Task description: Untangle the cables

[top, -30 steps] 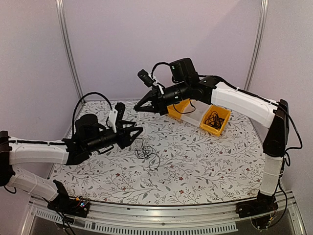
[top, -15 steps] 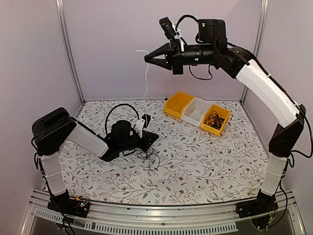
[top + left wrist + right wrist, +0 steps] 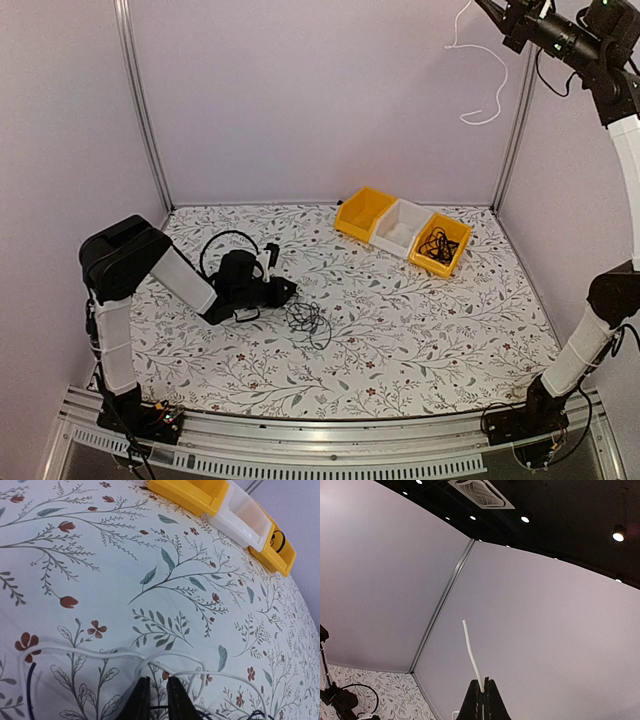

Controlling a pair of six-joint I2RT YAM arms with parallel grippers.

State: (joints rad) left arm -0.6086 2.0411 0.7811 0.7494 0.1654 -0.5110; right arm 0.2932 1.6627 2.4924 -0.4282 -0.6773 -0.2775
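Observation:
High in the top right corner, my right gripper point(image 3: 490, 8) is shut on a white cable point(image 3: 497, 85) that dangles free in the air. In the right wrist view the white cable point(image 3: 471, 652) sticks out of the closed right gripper point(image 3: 483, 692). My left gripper point(image 3: 289, 291) is down on the table beside a small clump of black cables point(image 3: 308, 320). In the left wrist view the left gripper point(image 3: 157, 680) shows only a slim gap. White cable loops point(image 3: 85, 651) meet its tips, and a dark wire crosses between the fingers.
Three bins stand in a row at the back: yellow point(image 3: 362, 215), white point(image 3: 400, 228), and yellow point(image 3: 455, 262) holding more black cables point(image 3: 436, 245). The same bins point(image 3: 245, 517) show at the top of the left wrist view. Frame posts stand at the rear corners.
My right arm swung from low over the table up to the top right corner, lifting the white cable. The left gripper dropped to the table by the clump and its jaws closed in.

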